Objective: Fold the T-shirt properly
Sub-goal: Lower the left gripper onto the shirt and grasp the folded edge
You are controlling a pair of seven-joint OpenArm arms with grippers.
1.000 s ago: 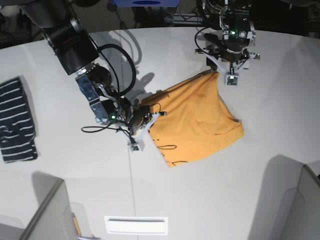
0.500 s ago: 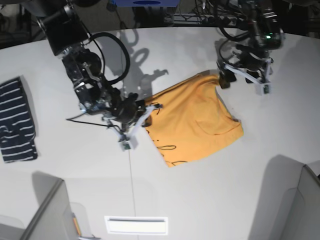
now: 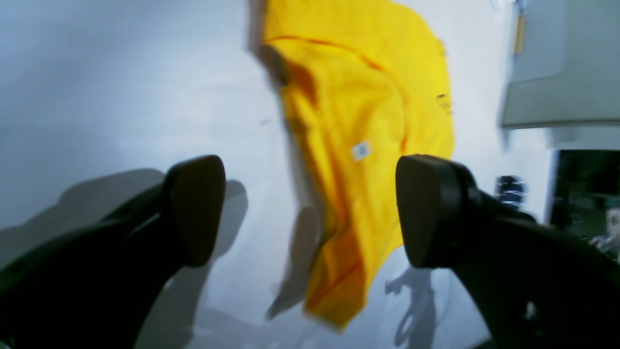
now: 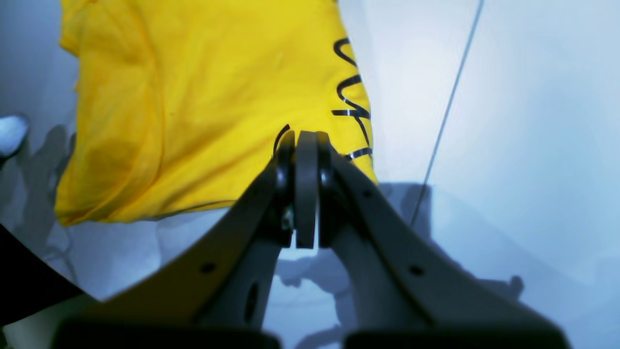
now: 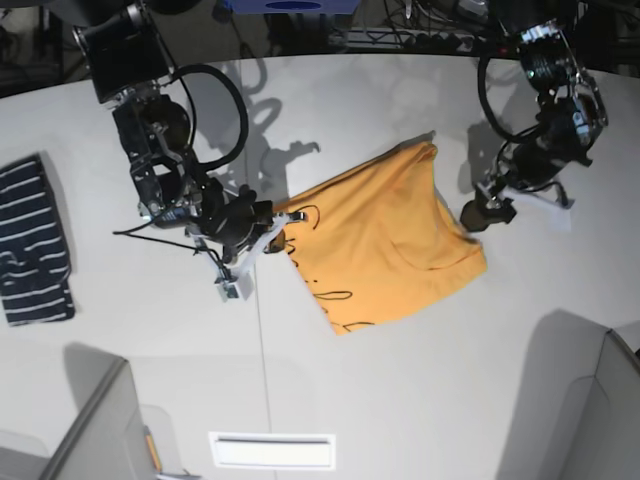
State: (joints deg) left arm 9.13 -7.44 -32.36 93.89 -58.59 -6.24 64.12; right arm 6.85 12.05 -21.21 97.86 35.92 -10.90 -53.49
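Right hand (image 4: 306, 194): fingers pressed fully together, nothing visibly pinched between them; tips sit just at the T-shirt's (image 5: 385, 240) lettered edge, the black cursive lettering (image 4: 352, 99) right beside them. In the base view this hand (image 5: 272, 238) is at the shirt's left edge, touching or just off it, cannot tell which.

Left hand (image 3: 310, 213): jaws spread wide, empty, above the surface (image 5: 420, 400); the shirt lies below and ahead of it with a small white tag (image 3: 361, 150) showing. In the base view this hand (image 5: 487, 212) hangs just off the shirt's right edge, apart from the cloth.

T-shirt: orange-yellow, partly folded and rumpled, lying around the middle of the surface between the two hands.

Navy striped garment (image 5: 35, 245): at the surface's left edge, well apart from the shirt.
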